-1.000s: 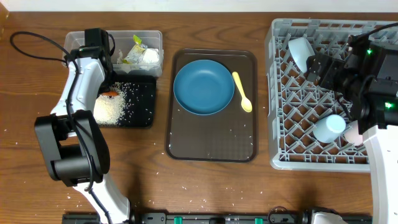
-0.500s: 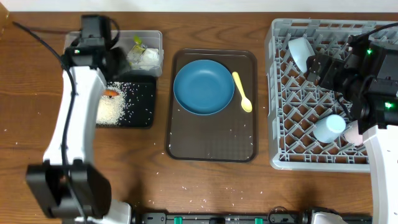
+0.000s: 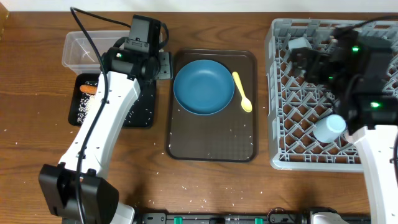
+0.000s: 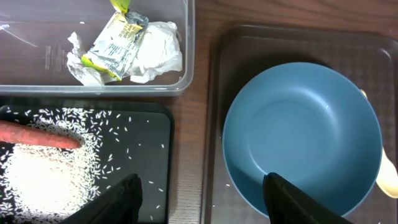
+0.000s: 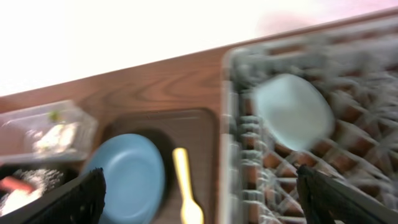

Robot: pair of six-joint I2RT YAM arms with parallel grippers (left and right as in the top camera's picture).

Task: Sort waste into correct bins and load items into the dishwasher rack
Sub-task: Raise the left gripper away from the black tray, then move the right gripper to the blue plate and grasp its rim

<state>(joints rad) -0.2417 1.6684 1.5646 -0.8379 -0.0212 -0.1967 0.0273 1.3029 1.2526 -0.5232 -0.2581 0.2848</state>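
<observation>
The blue dish [image 3: 202, 87] and yellow spoon [image 3: 242, 92] lie on the brown tray. My left gripper [image 4: 205, 199] is open and empty, hovering over the gap between the black tray [image 4: 146, 155] and the dish [image 4: 301, 134]. The clear tub [image 4: 93, 87] holds the wrapper [image 4: 115, 46] and tissue [image 4: 158, 56]. The carrot [image 4: 37, 134] and rice [image 4: 43, 180] lie in the black tray. My right gripper [image 5: 205, 199] is open and empty above the rack [image 3: 292, 124], near the white bowl [image 5: 292, 111]. The light-blue cup [image 3: 329, 126] stands in the rack. The pink cup is hidden.
The brown serving tray [image 3: 211, 146] sits mid-table between the bins and the rack. Loose rice grains are scattered on the wood near the front edge [image 3: 186, 180]. The right wrist view is blurred.
My left arm has swung right, from over the clear tub to the gap beside the brown tray. My right arm has shifted left over the rack's back corner, covering the white bowl in the overhead view.
</observation>
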